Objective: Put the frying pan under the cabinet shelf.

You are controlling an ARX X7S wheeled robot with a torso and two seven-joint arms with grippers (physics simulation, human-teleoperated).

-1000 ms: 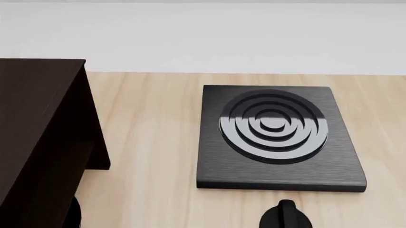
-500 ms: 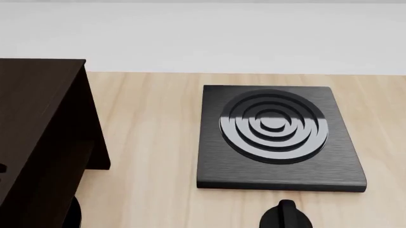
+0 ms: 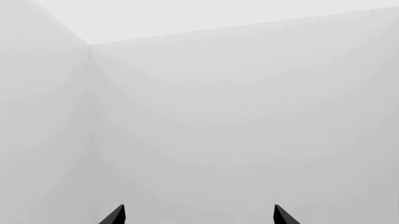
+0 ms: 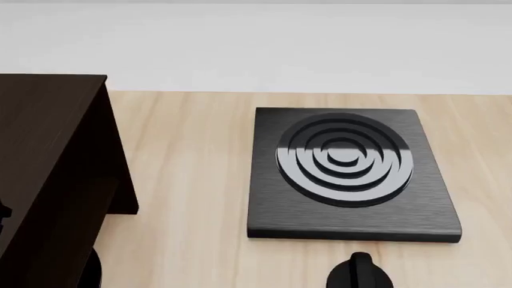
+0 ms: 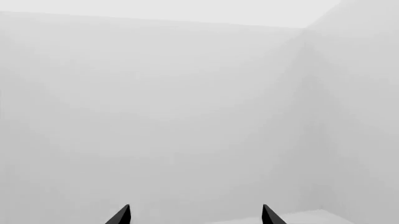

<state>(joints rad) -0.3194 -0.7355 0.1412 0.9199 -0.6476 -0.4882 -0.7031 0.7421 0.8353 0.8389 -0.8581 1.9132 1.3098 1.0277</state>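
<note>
The left claw [image 3: 198,215] points at a plain white wall, its two black tips wide apart with nothing between them. In the head view the big brown cabinet shelf [image 4: 48,174] stands on the left of the wooden table [image 4: 188,180]. To its right sits a square black stove plate [image 4: 348,174], with a small black knob [image 4: 360,273] near it. The right claw [image 5: 194,215] also faces white wall, tips spread and holding nothing. Only a bit of the frying pan's black rim can be seen, beside the cabinet shelf.

Take the stove plate [image 4: 352,174] as your landmark on the worktop [image 4: 192,180]. The cabinet shelf [image 4: 48,168] stands well apart to its left, at the view's edge. A knob [image 4: 360,273] sits just in front of the plate, apart from it.
</note>
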